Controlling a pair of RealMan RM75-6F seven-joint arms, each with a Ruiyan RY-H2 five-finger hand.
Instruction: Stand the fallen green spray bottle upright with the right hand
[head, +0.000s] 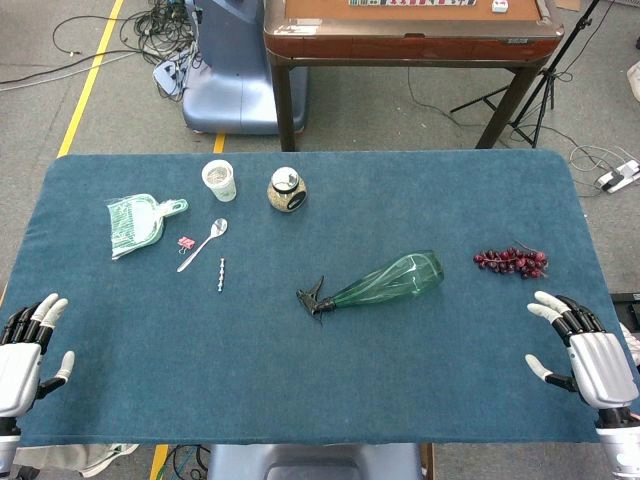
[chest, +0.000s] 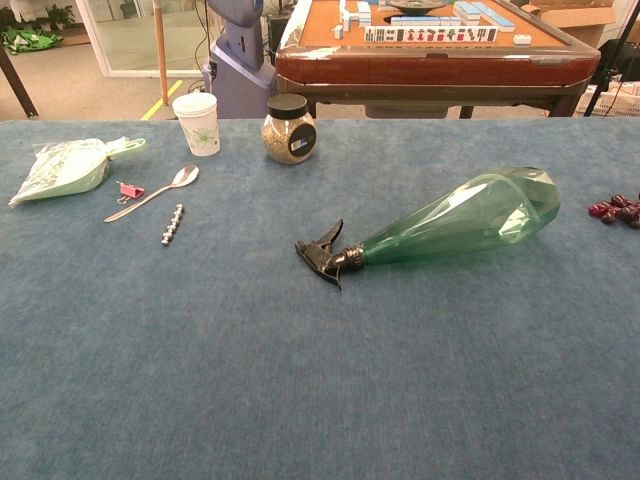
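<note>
The tabletop (chest: 300, 400) is covered in matt, slightly fuzzy blue cloth. The spray bottle (chest: 470, 218) is clear green glossy plastic with a matt black plastic nozzle (chest: 322, 254). The spoon (chest: 155, 191) is shiny metal, the cup (chest: 197, 122) matt white paper, the jar (chest: 287, 135) glossy glass. Both hands have smooth white and black plastic shells: left hand (head: 22, 355), right hand (head: 588, 352).

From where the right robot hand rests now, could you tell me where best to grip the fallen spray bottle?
Probably around the wide green body of the spray bottle, coming from the right. It lies on its side, broad base toward the right robot hand and black nozzle pointing away left.
</note>
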